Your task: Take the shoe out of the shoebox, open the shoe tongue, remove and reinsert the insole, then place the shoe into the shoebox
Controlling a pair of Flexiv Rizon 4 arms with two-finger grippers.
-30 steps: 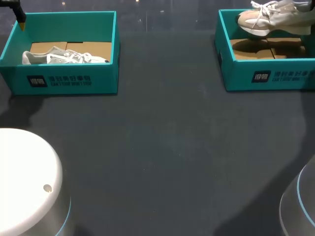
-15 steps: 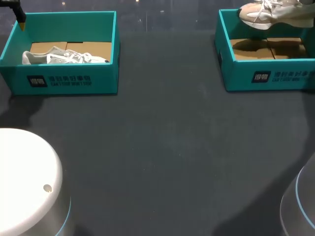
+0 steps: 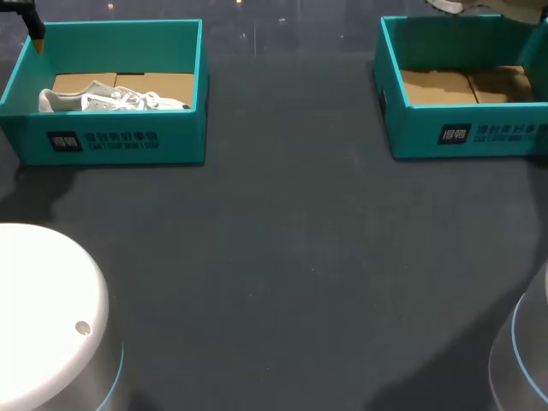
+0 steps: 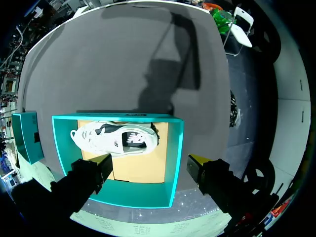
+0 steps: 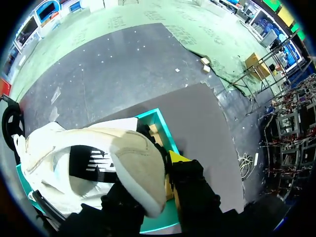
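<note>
Right wrist view has our right gripper clamped on the heel end of the beige sneaker, with one yellow tip showing just beside the suede. We hold the shoe in the air above the right shoebox, whose cardboard floor lies bare in the head view. Our left gripper hangs with fingers spread over the left shoebox, where a white sneaker sits upright. To finish the take-out well, we judge that we should grip firmly, clear the teal wall fully, then set the shoe sole-down on the open table within our left arm's reach.
</note>
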